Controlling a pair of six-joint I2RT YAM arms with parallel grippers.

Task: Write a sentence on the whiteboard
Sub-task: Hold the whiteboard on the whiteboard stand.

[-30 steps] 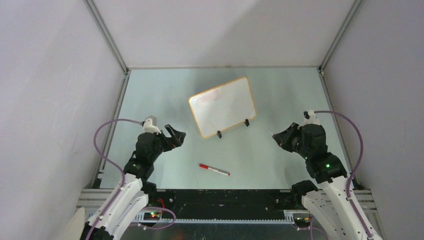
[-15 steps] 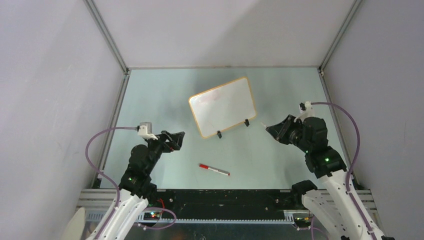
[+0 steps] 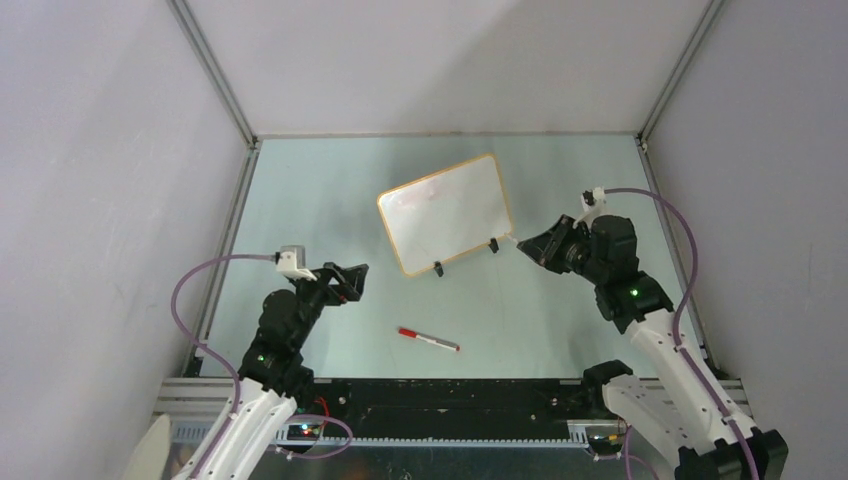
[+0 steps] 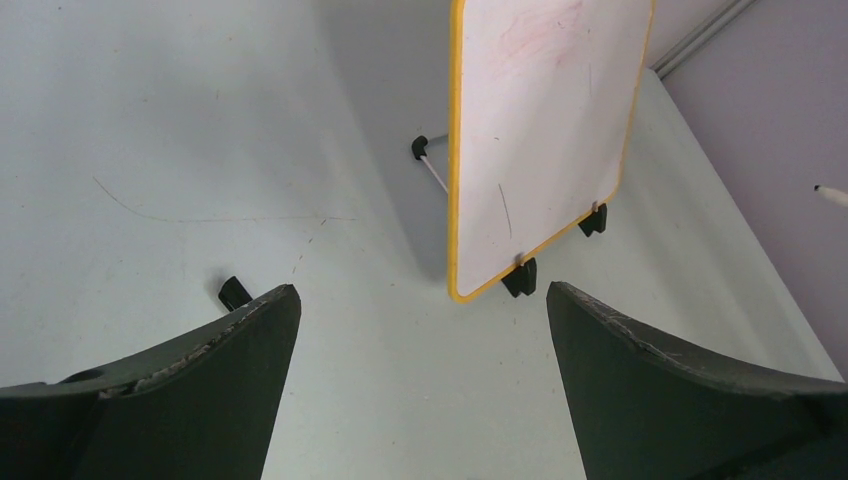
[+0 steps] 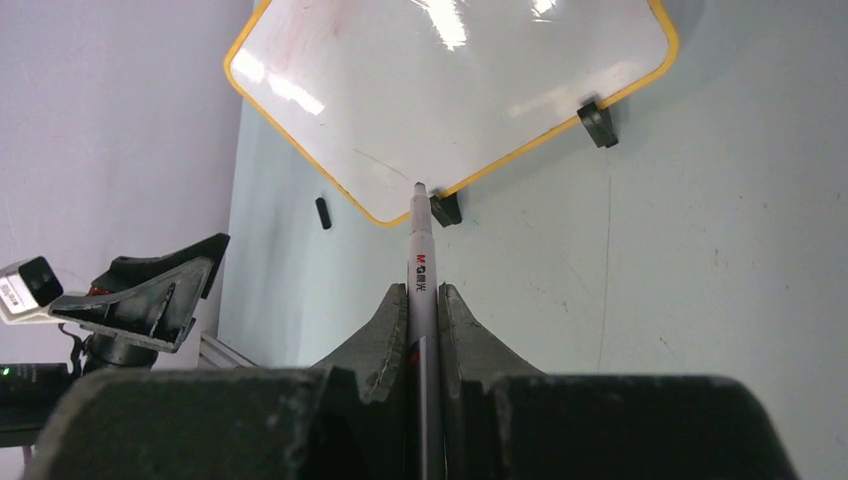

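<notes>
Advancing since a second ago, right gripper (image 5: 424, 298), clamped on a white marker pen (image 5: 420, 262) tip-forward for writing, nears the unwritten orange-framed whiteboard (image 3: 445, 213), propped mid-table; left gripper (image 4: 420, 300) waits spread, empty.

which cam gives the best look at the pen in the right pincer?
Right wrist: the pen runs up mid-frame, clamped in the right pincer, tip pointing at the whiteboard. Top external shows only its pale tip poking from the pincer; left wrist catches just that tip at the right edge.

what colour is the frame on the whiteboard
Yellow-orange frame on the whiteboard, clearest in the right wrist view.
</notes>
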